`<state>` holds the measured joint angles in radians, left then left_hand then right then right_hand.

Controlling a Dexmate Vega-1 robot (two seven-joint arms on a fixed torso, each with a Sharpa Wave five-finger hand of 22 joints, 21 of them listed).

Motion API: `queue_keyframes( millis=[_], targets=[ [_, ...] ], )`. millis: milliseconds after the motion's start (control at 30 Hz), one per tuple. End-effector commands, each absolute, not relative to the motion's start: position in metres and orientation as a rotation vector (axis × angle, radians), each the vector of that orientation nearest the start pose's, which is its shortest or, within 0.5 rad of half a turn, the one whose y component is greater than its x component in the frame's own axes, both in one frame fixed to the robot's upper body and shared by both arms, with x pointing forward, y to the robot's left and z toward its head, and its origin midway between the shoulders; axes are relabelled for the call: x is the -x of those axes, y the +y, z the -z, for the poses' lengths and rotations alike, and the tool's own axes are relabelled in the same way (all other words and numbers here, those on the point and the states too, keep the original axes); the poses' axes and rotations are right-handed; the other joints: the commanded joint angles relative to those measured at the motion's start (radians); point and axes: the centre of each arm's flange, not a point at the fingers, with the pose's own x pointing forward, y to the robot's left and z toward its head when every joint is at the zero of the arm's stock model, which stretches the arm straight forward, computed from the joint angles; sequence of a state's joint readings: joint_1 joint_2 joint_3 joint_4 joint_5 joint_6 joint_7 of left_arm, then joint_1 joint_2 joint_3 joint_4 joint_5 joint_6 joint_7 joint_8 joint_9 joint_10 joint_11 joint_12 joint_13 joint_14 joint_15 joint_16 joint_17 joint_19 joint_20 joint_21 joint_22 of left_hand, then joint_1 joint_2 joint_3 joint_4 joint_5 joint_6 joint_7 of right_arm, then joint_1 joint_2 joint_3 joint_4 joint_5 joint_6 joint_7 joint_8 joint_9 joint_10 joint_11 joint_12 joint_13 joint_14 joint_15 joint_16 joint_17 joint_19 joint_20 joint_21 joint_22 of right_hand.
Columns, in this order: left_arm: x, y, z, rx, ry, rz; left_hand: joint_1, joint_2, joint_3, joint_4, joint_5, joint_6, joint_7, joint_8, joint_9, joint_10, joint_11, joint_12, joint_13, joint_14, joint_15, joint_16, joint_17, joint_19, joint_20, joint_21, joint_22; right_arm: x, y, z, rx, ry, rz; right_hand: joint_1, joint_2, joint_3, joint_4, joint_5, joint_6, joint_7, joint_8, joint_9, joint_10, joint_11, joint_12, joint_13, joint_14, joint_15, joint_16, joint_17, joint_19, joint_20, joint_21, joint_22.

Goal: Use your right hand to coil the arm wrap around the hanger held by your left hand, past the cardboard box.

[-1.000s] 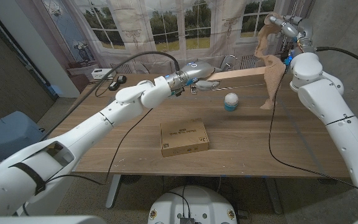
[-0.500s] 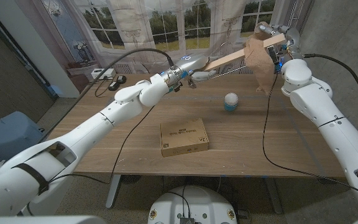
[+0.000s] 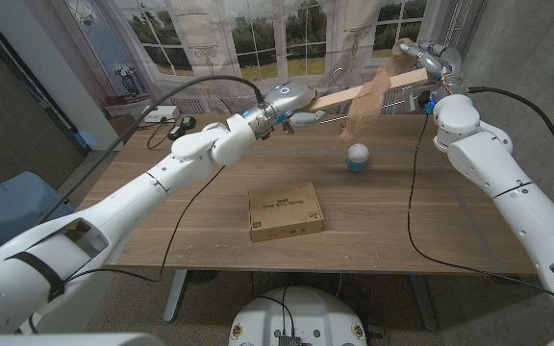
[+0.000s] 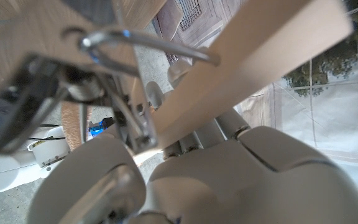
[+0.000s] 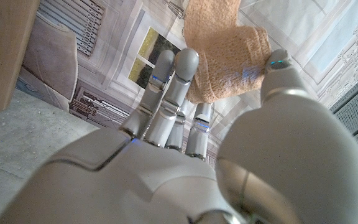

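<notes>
- While your left hand (image 3: pixel 294 106) holds the wooden hanger (image 3: pixel 373 86) up beyond the cardboard box (image 3: pixel 285 211), its bar runs from that hand toward your right hand (image 3: pixel 423 53), rising slightly, well above the table (image 3: pixel 450 211).
- Your right hand is at the bar's far end, so you wind from there inward; the left only steadies.
- Draped over the bar about midway, the tan arm wrap (image 3: pixel 365 101) has its tail hanging toward the table.
- In the right wrist view your fingers (image 5: pixel 173 93) are nearly straight, thumb pressing the wrap's end against them: a light pinch.
- Left hand is clamped near the hanger's metal hook (image 4: pixel 148 46).
</notes>
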<state>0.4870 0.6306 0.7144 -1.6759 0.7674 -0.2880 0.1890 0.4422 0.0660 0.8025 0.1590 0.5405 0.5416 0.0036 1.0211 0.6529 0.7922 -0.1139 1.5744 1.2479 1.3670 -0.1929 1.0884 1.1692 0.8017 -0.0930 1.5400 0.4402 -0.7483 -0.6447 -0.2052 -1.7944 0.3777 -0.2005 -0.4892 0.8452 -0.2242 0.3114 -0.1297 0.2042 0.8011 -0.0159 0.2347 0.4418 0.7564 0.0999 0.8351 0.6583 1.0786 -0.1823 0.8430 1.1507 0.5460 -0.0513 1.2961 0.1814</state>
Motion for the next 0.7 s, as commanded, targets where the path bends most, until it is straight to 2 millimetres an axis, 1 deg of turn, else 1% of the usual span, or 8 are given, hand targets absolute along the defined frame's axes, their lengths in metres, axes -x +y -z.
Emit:
queue_keyframes(
  millis=[33, 233, 367, 500, 600, 700],
  targets=[
    [-0.545, 0.097, -0.143, -1.419, -1.249, 0.267, 0.002, 0.009, 0.007, 0.002, 0.0, 0.007, 0.006, 0.006, 0.001, 0.008, 0.001, 0.008, 0.002, 0.002, -0.004, 0.001, 0.002, -0.005, -0.04, 0.005, 0.002, -0.588, -0.336, -0.131, 0.152, -0.689, 0.313, 0.385, 0.392, 0.004, 0.0, 0.008, 0.24, 0.049, 0.005, 0.005, 0.17, -0.132, -0.002, 0.005, -0.002, -0.033, -0.004, 0.003, -0.007, -0.018, 0.005, 0.001],
    [-0.542, 0.097, -0.146, -1.401, -1.226, 0.329, 0.003, 0.01, 0.007, 0.001, -0.001, 0.008, 0.009, 0.01, 0.001, 0.008, 0.003, 0.008, 0.002, 0.003, -0.005, 0.003, 0.005, -0.005, -0.041, 0.006, 0.003, -0.612, -0.33, -0.096, 0.122, -0.61, 0.3, 0.385, 0.391, 0.003, 0.0, 0.008, 0.24, 0.049, 0.004, 0.005, 0.171, -0.132, -0.003, 0.005, -0.001, -0.034, -0.005, 0.002, -0.004, -0.017, 0.009, 0.0],
    [-0.541, 0.096, -0.147, -1.396, -1.221, 0.349, 0.003, 0.01, 0.007, 0.001, -0.001, 0.005, 0.009, 0.01, 0.001, 0.007, 0.002, 0.007, 0.002, 0.003, -0.004, 0.002, 0.003, -0.006, -0.039, 0.007, 0.005, -0.627, -0.325, -0.078, 0.116, -0.567, 0.292, 0.386, 0.392, 0.003, 0.0, 0.008, 0.24, 0.05, 0.002, 0.006, 0.172, -0.133, -0.005, 0.004, -0.001, -0.033, -0.005, 0.002, -0.006, -0.017, 0.011, 0.0],
    [-0.54, 0.096, -0.148, -1.392, -1.216, 0.357, 0.003, 0.011, 0.007, 0.0, -0.001, 0.007, 0.008, 0.012, -0.001, 0.009, 0.002, 0.008, 0.002, 0.004, -0.003, 0.002, 0.002, -0.004, -0.04, 0.006, 0.003, -0.634, -0.323, -0.065, 0.118, -0.538, 0.292, 0.387, 0.39, 0.001, -0.001, 0.008, 0.241, 0.051, 0.0, 0.006, 0.172, -0.131, -0.006, 0.004, 0.003, -0.033, -0.002, 0.004, -0.008, -0.017, 0.013, -0.001],
    [-0.54, 0.097, -0.149, -1.4, -1.204, 0.349, 0.003, 0.011, 0.007, 0.0, -0.002, 0.01, 0.011, 0.012, -0.006, 0.009, 0.003, 0.008, 0.002, 0.003, -0.007, 0.008, 0.012, -0.005, -0.039, 0.009, 0.006, -0.637, -0.323, -0.054, 0.107, -0.523, 0.294, 0.388, 0.392, 0.003, -0.001, 0.008, 0.24, 0.05, 0.0, 0.008, 0.171, -0.13, -0.007, 0.006, -0.002, -0.033, -0.006, 0.002, -0.008, -0.017, 0.016, -0.001],
    [-0.541, 0.099, -0.152, -1.421, -1.184, 0.33, 0.003, 0.011, 0.007, 0.001, -0.002, 0.006, 0.01, 0.015, -0.002, 0.006, 0.003, 0.007, 0.002, 0.003, -0.004, 0.007, 0.009, -0.004, -0.04, 0.008, 0.006, -0.638, -0.324, -0.042, 0.096, -0.508, 0.293, 0.389, 0.391, 0.002, -0.001, 0.008, 0.239, 0.051, -0.002, 0.008, 0.171, -0.129, -0.008, 0.005, 0.0, -0.033, -0.005, 0.002, -0.01, -0.016, 0.017, -0.001]
  ],
)
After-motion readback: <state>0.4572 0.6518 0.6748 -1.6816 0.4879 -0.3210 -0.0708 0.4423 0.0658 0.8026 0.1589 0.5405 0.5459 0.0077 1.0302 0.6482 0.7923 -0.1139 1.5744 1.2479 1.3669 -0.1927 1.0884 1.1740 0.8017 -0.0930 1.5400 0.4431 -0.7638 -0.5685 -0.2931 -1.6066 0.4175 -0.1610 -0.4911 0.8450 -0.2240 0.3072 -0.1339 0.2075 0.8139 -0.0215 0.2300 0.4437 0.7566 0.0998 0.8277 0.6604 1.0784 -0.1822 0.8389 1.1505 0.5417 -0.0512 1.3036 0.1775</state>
